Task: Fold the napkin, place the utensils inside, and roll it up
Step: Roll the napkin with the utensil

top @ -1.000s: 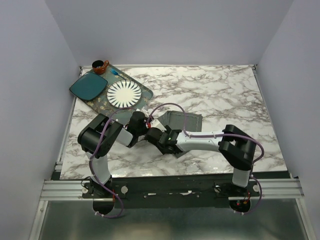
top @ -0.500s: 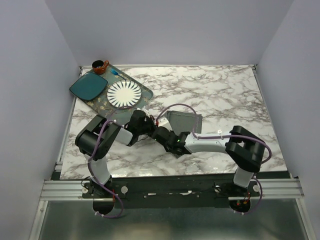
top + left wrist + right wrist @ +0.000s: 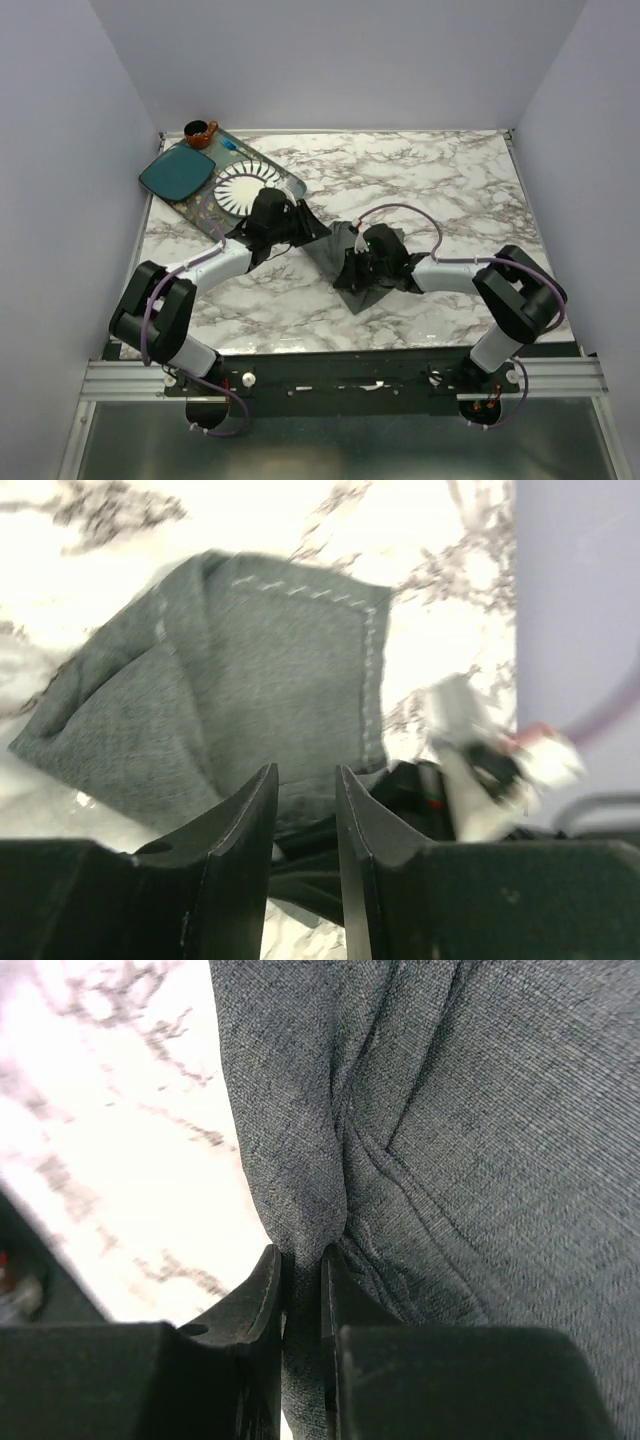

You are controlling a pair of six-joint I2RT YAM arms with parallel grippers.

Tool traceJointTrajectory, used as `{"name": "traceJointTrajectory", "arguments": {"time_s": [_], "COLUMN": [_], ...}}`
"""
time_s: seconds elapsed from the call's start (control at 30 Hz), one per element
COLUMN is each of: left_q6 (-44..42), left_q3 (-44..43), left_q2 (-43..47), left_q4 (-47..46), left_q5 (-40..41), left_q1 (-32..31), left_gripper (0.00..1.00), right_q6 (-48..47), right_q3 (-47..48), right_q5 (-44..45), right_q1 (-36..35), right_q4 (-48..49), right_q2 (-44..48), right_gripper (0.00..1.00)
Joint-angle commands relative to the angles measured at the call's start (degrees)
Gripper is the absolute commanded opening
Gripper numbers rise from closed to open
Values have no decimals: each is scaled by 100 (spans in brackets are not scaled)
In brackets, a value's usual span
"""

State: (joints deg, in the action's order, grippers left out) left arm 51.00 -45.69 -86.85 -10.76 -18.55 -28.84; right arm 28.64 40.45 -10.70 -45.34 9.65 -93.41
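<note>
Left claw [image 3: 305, 228] is raised well above the left corner of the napkin [image 3: 335, 245], pads slightly spread with a narrow gap. In the left wrist view the left claw [image 3: 302, 775] has grey cloth showing beyond the gap, nothing visibly clamped. Right claw [image 3: 358, 268] is down on the napkin's near-left edge. In the right wrist view the right claw [image 3: 302, 1255] has its pads nearly pressed together, pinching a raised fold of the napkin [image 3: 480, 1140].

Napkin lies on the marble desk [image 3: 430, 180] about mid-desk, between the two claws. It is bunched and creased, not flat, and one corner points toward the near edge. From the left wrist the napkin [image 3: 260, 660] shows a stitched hem along its right and far edges, with one layer lapped over another on the left side.

Both arms reach in from the near edge and angle toward each other.

Tray [image 3: 292, 183] is at the far-left corner of the desk, well apart from the napkin. On it are a teal square plate [image 3: 178, 172] and, right of that, a white ribbed plate [image 3: 245, 188]. Brown cup [image 3: 200, 132] sits at the tray's far end.
</note>
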Motion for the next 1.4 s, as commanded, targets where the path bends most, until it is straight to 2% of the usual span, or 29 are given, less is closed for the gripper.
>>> {"name": "traceJointTrajectory", "arguments": {"time_s": [0.0,0.1,0.23,0.43,0.7,0.93,1.13,1.17,1.37], "left_q6": [-337,-188,6,138,331,612,560,551,586], "left_q3": [-221,-29,86,245,517,860,939,957,1036], "left_q2": [72,-42,-332,-570,-885,-1527,-1756,-1757,-1915], "left_q4": [628,234,-197,-585,-1032,-1788,-1693,-1666,-1674], "left_q5": [-104,-351,-518,-563,-413,-264,-88,-62,-44], "left_q1": [19,-51,-183,-315,-412,-438,-482,-482,-491], "left_gripper": [38,37,36,35,34,25,21,21,20], "right_q6": [124,185,247,545,484,204,-350,-403,-825], "right_q3": [-143,-116,-283,-573,-468,-257,174,226,964], "right_q5": [-2874,-3552,-3869,-4247,-4133,-3791,-3053,-2835,-1903], "right_q1": [657,1018,1518,1853,1906,1933,1924,1915,1678], "right_q4": [-358,-385,-280,115,11,-551,-1772,-1913,-3213], "right_q2": [-775,-1117,-1390,-1487,-1611,-1339,-829,-593,111], "right_gripper": [1,0,1,1,1,7,23,30,51]}}
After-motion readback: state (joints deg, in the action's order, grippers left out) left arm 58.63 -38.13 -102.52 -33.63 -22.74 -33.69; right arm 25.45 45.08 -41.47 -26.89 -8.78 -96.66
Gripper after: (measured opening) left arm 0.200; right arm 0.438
